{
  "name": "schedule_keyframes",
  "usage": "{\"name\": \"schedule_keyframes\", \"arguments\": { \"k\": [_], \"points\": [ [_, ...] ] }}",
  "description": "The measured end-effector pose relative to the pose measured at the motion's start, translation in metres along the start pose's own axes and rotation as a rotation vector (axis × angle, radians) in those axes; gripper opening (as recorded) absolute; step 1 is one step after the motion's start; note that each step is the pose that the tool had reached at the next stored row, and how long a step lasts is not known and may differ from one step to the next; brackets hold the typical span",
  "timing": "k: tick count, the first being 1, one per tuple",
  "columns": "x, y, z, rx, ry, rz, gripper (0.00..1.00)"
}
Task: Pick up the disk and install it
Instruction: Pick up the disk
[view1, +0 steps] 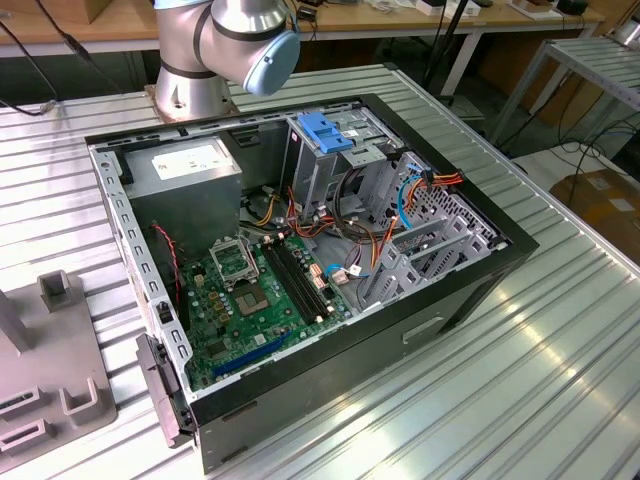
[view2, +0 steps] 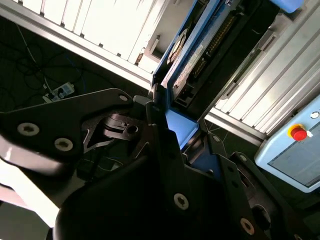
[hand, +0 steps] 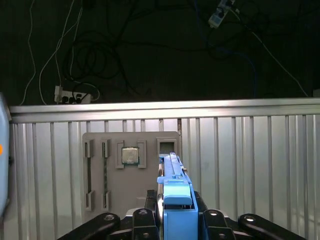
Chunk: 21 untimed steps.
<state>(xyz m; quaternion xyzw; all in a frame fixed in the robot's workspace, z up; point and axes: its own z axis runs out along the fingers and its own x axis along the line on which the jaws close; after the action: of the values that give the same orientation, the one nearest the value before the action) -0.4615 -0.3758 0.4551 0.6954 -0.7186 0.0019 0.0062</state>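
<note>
Over the ribbed metal table (hand: 250, 165), the end effector (hand: 176, 220) grips the disk (hand: 175, 192) edge-on.

Strong glare, perhaps overhead; dark surrounds

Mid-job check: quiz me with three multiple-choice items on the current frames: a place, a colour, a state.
1. The disk is: A in the drive cage; B held by the gripper; C flat on the table.
2. Its carrier is: A red; B blue; C yellow.
3. The computer case is: A open; B closed; C upended.
Answers: 1 B, the gripper clamps it on edge in the first wrist view; 2 B, the frame shows blue; 3 A, the motherboard lies bare.
</note>
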Motion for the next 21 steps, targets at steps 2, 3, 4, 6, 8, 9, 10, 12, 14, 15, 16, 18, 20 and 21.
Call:
{"name": "schedule_keyframes", "arguments": {
  "k": [2,3,4,6,8,9,10,12,14,15,16,18,20,21],
  "points": [
    [0.0,0.0,-0.0022,0.0,0.0,0.0,0.37],
    [0.0,0.0,-0.0035,0.0,0.0,0.0,0.37],
    [0.0001,0.0,-0.0044,0.0001,0.0,0.0,0.37],
    [0.0001,0.0,-0.0067,0.0,0.0,0.0,0.37],
    [0.0001,0.0001,-0.0086,0.0001,0.0,0.0,0.37],
    [0.0001,0.0,-0.0109,0.0,0.0,0.0,0.37],
    [0.0001,0.0001,-0.0131,0.0,0.0,0.0,0.37],
    [0.0002,0.0001,-0.0175,0.0001,0.0,0.0,0.37],
    [0.0002,0.0001,-0.0198,0.0,0.0,0.0,0.37],
    [0.0002,0.0001,-0.0201,-0.0002,-0.0003,0.0,0.37],
    [0.0002,0.0001,-0.0201,-0.0001,-0.0003,0.0,0.37],
    [0.0002,0.0001,-0.0201,-0.0001,-0.0003,0.0,0.37],
    [0.0002,0.0,-0.0205,-0.0001,-0.0008,0.0,0.37],
    [0.0002,0.0,-0.0224,-0.0006,-0.001,0.0,0.37]
  ]
}}
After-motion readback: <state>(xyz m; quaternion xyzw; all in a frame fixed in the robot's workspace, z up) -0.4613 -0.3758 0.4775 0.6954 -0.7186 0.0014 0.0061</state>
